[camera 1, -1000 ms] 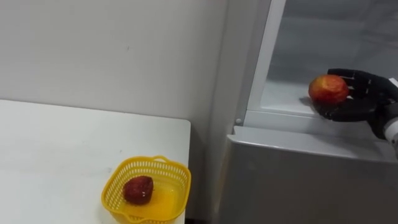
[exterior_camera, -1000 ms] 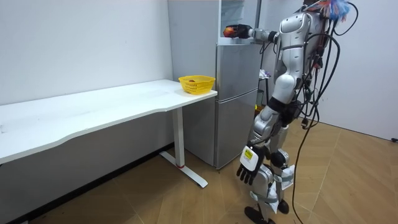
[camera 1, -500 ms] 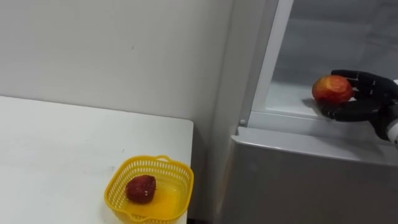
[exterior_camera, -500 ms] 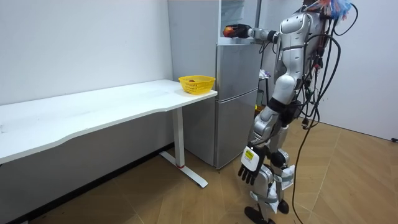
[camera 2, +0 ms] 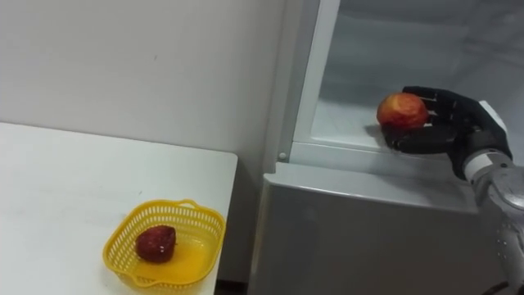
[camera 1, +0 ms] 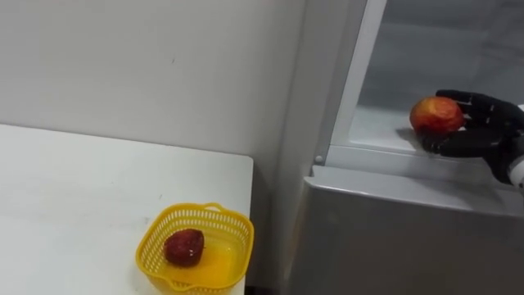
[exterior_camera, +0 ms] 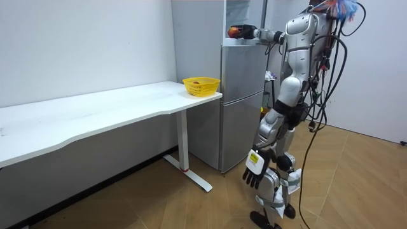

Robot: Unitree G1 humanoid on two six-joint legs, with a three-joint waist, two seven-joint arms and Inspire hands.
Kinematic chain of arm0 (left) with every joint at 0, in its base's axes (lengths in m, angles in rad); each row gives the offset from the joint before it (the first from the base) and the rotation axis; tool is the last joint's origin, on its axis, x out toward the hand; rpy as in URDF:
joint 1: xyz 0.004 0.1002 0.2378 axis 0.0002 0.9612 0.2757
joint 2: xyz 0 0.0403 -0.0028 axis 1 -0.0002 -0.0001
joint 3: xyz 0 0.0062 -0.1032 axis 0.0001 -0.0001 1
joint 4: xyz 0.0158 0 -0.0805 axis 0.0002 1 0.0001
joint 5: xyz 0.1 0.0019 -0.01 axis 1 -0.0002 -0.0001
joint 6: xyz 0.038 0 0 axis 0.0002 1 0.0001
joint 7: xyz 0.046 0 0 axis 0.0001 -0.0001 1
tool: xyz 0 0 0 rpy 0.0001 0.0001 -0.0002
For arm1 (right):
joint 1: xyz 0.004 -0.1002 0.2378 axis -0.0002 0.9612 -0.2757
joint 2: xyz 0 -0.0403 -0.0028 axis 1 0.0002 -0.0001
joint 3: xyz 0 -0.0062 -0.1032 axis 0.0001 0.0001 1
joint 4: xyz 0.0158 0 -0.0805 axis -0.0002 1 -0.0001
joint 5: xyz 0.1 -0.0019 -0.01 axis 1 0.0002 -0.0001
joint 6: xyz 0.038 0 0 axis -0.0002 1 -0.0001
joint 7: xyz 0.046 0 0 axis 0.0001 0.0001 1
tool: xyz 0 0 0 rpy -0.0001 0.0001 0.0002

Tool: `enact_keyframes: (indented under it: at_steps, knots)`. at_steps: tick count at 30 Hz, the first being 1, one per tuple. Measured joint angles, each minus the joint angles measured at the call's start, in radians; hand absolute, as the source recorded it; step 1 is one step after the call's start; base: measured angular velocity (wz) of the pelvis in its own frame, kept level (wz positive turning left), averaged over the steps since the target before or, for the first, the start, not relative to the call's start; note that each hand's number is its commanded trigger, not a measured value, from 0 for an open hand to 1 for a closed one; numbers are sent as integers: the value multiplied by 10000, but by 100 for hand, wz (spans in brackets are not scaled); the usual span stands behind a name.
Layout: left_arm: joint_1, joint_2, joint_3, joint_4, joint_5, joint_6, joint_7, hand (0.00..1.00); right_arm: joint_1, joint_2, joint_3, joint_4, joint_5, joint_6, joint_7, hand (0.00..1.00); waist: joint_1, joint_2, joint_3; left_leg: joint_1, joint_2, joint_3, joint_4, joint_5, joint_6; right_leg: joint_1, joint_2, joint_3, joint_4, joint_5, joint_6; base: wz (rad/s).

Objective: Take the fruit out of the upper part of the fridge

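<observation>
Left eye view: right hand (camera 1: 479, 131) is at the front edge of the upper fridge (camera 1: 385, 205) shelf, fingers curled round the back and underside of the red-yellow fruit (camera 1: 436, 115), thumb side hidden from me. So the fruit is in the hand, just above the shelf's front lip, not yet clear of the compartment. Left hand (exterior_camera: 254, 169) hangs by the thigh in the room view, fingers relaxed, holding nothing. Main risk as I read it: the grasp looks more like a cradle than a full wrap, with the fruit sitting toward the fingertips, so any jerk on the pull-out or a wrist roll could let it slide off the open side and drop to the floor. Second: the white frame post is close on the shelf's left edge, so swinging toward the desk (camera 1: 82, 197) too early could clip it. Third: the yellow basket (camera 1: 195, 250) sits by the desk edge nearest the fridge, light, already holding a dark red fruit (camera 1: 183, 247). A heavy or off-centre release could tip or shove it off.
</observation>
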Motion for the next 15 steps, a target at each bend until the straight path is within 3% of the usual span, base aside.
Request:
enact_keyframes:
  at_steps: [10, 15]
  knots:
    - [-311, -9, -79, 101, 39, -418, 114, 0, 20, 43, 209, -1254, -339, -28, -678, 100, 78, 349, -39, -21, -2, 8, 13, 2, -1, -50, -10, -1, 12, 0, 0, 0]
    - [-361, -7, -124, 247, 12, -454, 197, 0, 446, 56, 209, -3101, -1187, -44, -1159, 100, 2, 404, -46, -118, -2, 20, 57, 5, -6, -148, -17, 7, 2, 0, 0, 0]
